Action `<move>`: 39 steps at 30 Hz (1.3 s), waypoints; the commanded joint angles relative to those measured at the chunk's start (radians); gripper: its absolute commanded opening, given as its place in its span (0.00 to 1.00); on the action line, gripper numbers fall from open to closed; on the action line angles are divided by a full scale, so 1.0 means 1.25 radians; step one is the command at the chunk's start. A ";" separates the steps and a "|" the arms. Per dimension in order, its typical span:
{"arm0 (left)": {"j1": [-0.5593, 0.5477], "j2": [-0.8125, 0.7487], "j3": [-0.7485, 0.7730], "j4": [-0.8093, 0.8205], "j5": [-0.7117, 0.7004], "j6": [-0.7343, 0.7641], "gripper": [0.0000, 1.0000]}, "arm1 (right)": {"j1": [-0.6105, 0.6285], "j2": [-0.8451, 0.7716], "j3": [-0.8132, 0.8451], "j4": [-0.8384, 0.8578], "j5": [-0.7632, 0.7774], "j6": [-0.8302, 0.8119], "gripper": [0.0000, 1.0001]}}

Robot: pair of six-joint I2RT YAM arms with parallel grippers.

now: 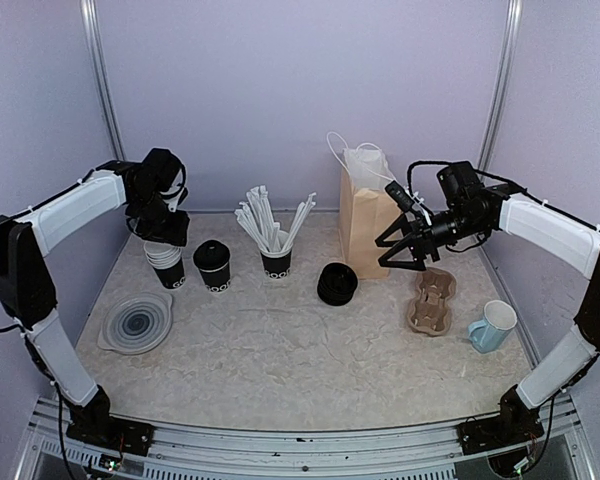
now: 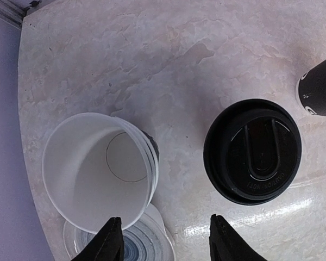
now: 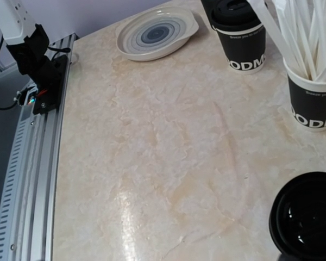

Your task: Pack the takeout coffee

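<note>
Showing white letters ODM, lidded takeout coffee (image 3: 242,41), straw cup (image 3: 312,106) likewise

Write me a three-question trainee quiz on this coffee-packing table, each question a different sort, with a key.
1. True or false: the takeout coffee already sits inside the paper bag.
2. Pick one. In the overhead view, the takeout coffee stands: A, to the left of the stack of white-rimmed cups; B, to the right of it; C, on top of it.
3. Short answer: which pincer hangs over that stack?

Key
1. False. It stands on the table with its lid on.
2. B
3. The left pincer, its fingers apart.
</note>
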 commanded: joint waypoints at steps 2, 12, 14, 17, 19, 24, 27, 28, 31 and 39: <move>0.019 0.028 -0.008 0.044 -0.029 0.012 0.48 | -0.003 -0.016 -0.025 0.006 0.000 -0.004 0.90; 0.024 0.067 -0.009 0.070 -0.036 0.026 0.39 | -0.002 -0.013 -0.027 0.009 0.007 -0.004 0.90; 0.024 0.073 -0.007 0.072 -0.043 0.028 0.37 | -0.002 -0.011 -0.028 0.009 0.006 -0.004 0.90; 0.024 0.082 -0.009 0.071 -0.055 0.032 0.36 | -0.002 -0.009 -0.027 0.009 0.005 -0.005 0.90; 0.025 0.090 -0.010 0.071 -0.054 0.033 0.35 | -0.002 -0.010 -0.027 0.009 0.007 -0.006 0.90; 0.025 0.100 -0.009 0.072 -0.060 0.028 0.27 | -0.002 -0.013 -0.031 0.010 0.009 -0.008 0.89; 0.025 0.100 -0.004 0.069 -0.068 0.022 0.21 | -0.002 -0.013 -0.032 0.011 0.011 -0.008 0.89; 0.025 0.099 -0.002 0.067 -0.069 0.022 0.20 | -0.002 -0.013 -0.031 0.010 0.011 -0.008 0.89; 0.024 0.088 0.001 0.059 -0.073 0.019 0.19 | -0.002 -0.010 -0.029 0.010 0.009 -0.008 0.89; 0.025 0.077 -0.004 0.048 -0.076 0.023 0.07 | -0.002 0.003 -0.016 0.004 0.002 -0.005 0.89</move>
